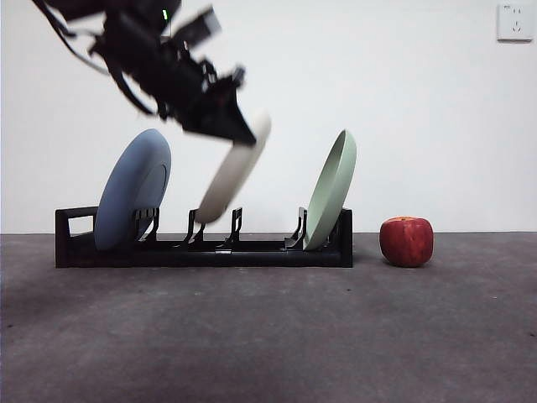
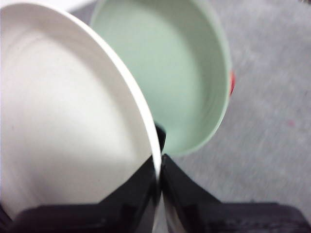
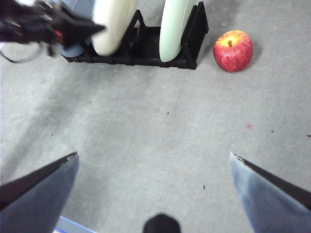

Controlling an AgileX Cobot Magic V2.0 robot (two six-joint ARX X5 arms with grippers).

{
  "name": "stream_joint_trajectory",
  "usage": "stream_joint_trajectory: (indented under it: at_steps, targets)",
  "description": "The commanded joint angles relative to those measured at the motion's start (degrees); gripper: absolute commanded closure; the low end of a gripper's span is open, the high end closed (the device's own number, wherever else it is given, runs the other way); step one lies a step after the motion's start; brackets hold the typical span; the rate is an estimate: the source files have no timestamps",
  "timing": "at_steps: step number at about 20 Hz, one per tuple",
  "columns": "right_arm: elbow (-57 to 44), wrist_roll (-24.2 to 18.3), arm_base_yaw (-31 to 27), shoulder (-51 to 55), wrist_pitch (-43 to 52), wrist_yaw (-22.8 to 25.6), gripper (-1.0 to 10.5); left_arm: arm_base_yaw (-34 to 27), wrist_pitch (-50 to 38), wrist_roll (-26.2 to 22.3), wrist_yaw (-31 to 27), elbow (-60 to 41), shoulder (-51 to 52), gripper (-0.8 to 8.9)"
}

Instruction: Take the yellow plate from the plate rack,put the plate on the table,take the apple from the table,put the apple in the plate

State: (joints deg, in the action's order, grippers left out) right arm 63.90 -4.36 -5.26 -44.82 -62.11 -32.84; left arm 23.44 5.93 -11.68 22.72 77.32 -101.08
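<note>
My left gripper is shut on the upper rim of the yellow plate, a cream round plate. The plate is tilted, with its lower edge about level with the divider tops of the black plate rack. The left wrist view shows the jaws pinching the plate's rim. The red apple stands on the table just right of the rack. My right gripper is open and empty above the table, well in front of the rack and the apple.
A light blue plate leans in the rack's left end near the handle loop. A pale green plate leans in the right end, to the right of the cream plate. A white wall stands behind.
</note>
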Motion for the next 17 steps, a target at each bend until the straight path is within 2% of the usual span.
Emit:
stream_joint_trajectory:
  at_steps: [1,5,9,13,17]
  targets:
    - [0.17,-0.35,0.07,-0.02,0.17,-0.2,3.2,0.07,-0.42,1.14,0.42,0.13,4.24,8.2]
    - [0.17,-0.35,0.07,-0.02,0.39,-0.2,3.2,0.57,7.15,1.92,3.43,0.13,12.98,8.2]
    - [0.17,-0.33,0.07,-0.02,0.74,-0.2,3.2,4.76,23.47,-5.68,0.96,0.13,21.88,8.2]
    - [0.17,-0.35,0.07,-0.02,0.81,-0.2,3.2,14.95,39.19,-11.04,-12.5,0.13,26.62,8.19]
    - [0.17,-0.33,0.07,-0.02,0.79,-0.2,3.2,27.23,47.47,-11.45,-25.92,0.09,24.5,8.19]
